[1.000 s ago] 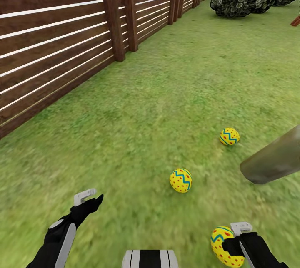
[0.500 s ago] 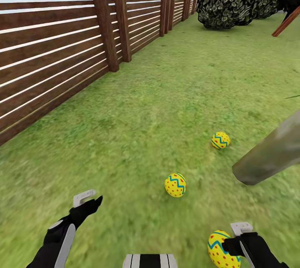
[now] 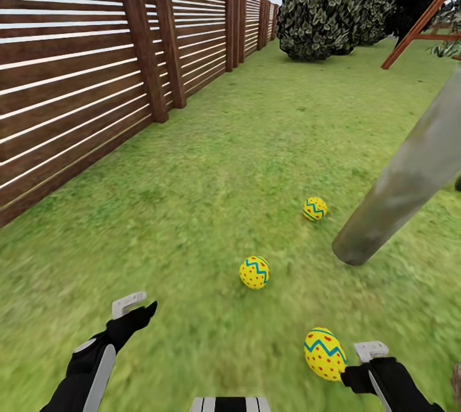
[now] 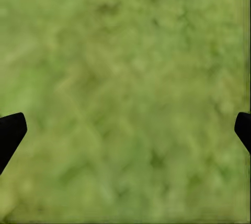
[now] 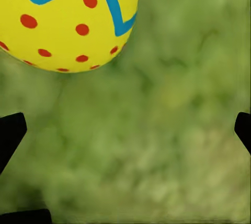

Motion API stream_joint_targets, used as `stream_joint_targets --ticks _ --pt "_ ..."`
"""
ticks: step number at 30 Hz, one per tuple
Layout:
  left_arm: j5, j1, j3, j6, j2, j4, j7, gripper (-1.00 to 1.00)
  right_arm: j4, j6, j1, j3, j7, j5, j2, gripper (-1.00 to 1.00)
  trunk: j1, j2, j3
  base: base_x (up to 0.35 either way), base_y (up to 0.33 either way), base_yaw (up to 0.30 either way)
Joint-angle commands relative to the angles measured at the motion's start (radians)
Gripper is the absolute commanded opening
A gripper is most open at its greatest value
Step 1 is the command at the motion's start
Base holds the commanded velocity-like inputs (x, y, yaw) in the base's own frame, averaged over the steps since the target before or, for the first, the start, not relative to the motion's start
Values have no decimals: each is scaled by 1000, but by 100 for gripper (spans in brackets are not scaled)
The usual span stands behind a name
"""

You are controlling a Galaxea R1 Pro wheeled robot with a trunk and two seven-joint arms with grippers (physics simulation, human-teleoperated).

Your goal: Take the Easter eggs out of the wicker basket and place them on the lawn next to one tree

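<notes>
3 Easter eggs lie on the lawn (image 3: 211, 162) near the tree (image 3: 400, 178), whose slim grey-green trunk meets the grass at the right. The far egg (image 3: 314, 208) sits just left of the trunk base, the middle egg (image 3: 255, 272) lies nearer and further left, and the near egg (image 3: 324, 354) rests on the grass just beside the right tool (image 3: 368, 370), apart from its fingers, which are spread wide. The left tool (image 3: 136, 311) hangs over bare grass, also spread open. A brown slatted fence (image 3: 77, 73) lines the left side, with a dark bush (image 3: 320, 9) far off.
</notes>
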Motion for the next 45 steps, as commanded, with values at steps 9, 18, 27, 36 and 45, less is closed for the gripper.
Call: stream_joint_targets --ticks 9,18,27,36,45 --pt "5 0 3 7 -1 -1 -5 100 -1 4 0 -3 14 9 0 100 -5 2 25 -344 0 -221" --pt "5 0 4 7 -1 -1 -5 100 -1 4 0 -2 12 12 0 100 -9 4 52 -313 0 -162" --pt "3 0 4 7 -1 -1 -5 100 -1 4 0 0 10 13 0 100 -13 6 80 -63 0 -126" --pt "3 0 3 5 -1 -1 -5 100 -1 4 0 0 9 13 0 100 -17 8 109 -1 0 -128" --pt "3 0 3 3 -1 0 -4 100 -1 4 0 0 9 13 0 100 -21 10 138 -171 0 -119"
